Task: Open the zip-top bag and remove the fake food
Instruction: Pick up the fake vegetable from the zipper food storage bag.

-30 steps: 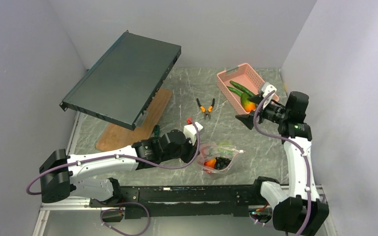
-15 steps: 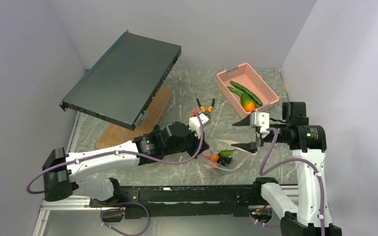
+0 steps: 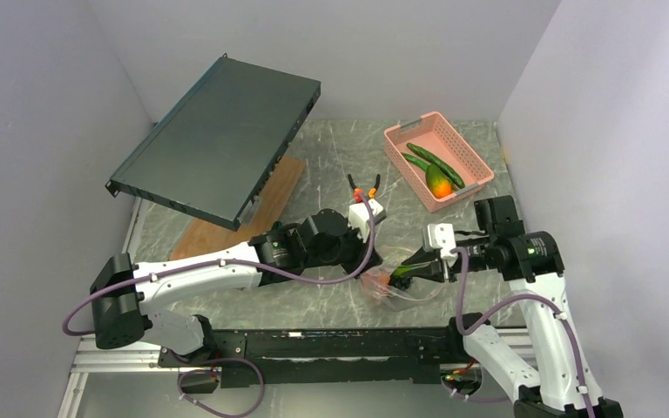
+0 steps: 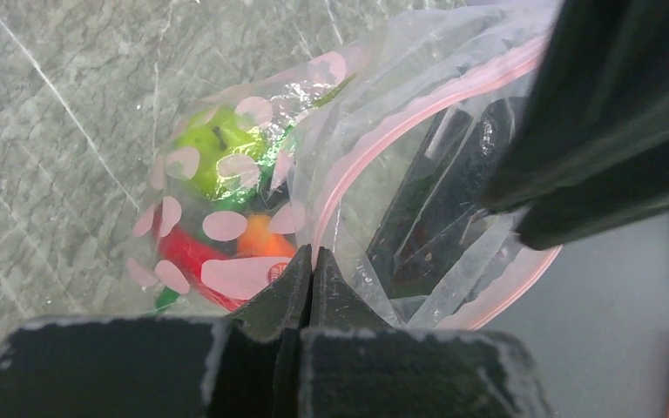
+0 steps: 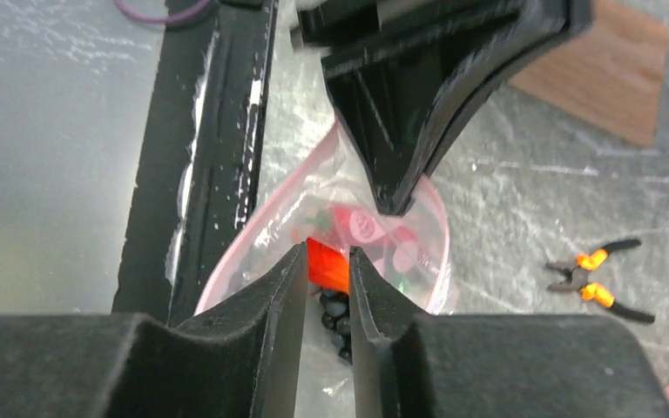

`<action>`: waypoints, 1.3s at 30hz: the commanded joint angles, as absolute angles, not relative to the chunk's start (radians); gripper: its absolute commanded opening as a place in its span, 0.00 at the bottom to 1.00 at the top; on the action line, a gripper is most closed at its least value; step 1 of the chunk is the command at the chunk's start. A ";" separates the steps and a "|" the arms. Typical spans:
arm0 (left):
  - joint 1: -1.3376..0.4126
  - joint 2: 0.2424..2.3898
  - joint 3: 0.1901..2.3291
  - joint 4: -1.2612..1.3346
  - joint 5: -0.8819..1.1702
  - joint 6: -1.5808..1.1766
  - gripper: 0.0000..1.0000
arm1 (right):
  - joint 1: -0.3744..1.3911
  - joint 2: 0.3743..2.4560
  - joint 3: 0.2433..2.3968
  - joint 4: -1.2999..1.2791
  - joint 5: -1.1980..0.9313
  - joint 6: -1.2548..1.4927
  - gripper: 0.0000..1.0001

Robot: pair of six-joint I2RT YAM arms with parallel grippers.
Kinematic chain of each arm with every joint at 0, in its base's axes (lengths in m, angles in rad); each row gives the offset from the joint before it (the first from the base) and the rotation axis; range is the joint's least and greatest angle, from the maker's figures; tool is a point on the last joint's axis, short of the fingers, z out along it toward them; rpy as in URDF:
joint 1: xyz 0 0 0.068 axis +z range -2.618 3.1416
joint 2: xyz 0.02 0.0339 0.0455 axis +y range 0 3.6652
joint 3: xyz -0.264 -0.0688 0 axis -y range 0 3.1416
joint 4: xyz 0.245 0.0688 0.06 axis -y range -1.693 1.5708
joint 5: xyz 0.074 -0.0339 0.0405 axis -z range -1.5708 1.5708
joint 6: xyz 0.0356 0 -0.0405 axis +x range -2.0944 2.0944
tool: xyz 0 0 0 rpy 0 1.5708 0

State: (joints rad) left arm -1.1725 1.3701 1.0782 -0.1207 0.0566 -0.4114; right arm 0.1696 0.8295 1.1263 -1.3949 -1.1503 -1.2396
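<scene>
The zip-top bag [image 3: 401, 292] lies crumpled near the front middle, its pink-edged mouth [image 4: 418, 131] held wide. My left gripper [image 4: 311, 252] is shut on the pink zip rim, above the bag in the top view [image 3: 375, 252]. My right gripper [image 5: 327, 252] reaches into the mouth [image 3: 405, 272], jaws narrow. The dark grape bunch [image 5: 335, 309] and an orange-red piece [image 5: 327, 266] show in the gap; I cannot see whether either is pinched. A green apple [image 4: 218, 152] and a red piece [image 4: 187, 257] sit in the bag.
A pink basket [image 3: 401, 139] at the back right holds green cucumbers [image 3: 431, 158] and a mango [image 3: 438, 183]. Orange-handled pliers [image 3: 364, 187] lie behind the bag. A dark flat panel [image 3: 218, 139] leans over a wooden board [image 3: 226, 231] at the left. The black rail [image 5: 218, 131] runs along the front.
My right arm swung from the basket down to the bag and pushed into its mouth, jaws narrowing from wide. The left gripper carried the bag rim right and farther back.
</scene>
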 commanded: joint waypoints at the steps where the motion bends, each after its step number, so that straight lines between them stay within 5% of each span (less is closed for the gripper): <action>1: -1.168 1.373 1.132 -0.084 0.093 -0.432 0.00 | 0.191 0.806 1.041 -1.224 -1.010 -1.165 0.25; 16: -1.161 1.365 1.095 -0.009 0.126 -0.489 0.00 | 0.280 0.828 0.800 -0.902 -0.893 -0.892 0.26; 30: -1.151 1.387 1.091 0.024 0.114 -0.517 0.00 | 0.298 0.873 0.989 -1.235 -1.089 -1.211 0.39; 35: -1.151 1.402 1.108 0.036 0.135 -0.523 0.00 | 0.299 0.891 1.008 -1.144 -1.054 -1.116 0.36; 39: -1.151 1.393 1.104 0.045 0.129 -0.528 0.00 | 0.301 0.853 0.861 -0.972 -0.953 -1.006 0.24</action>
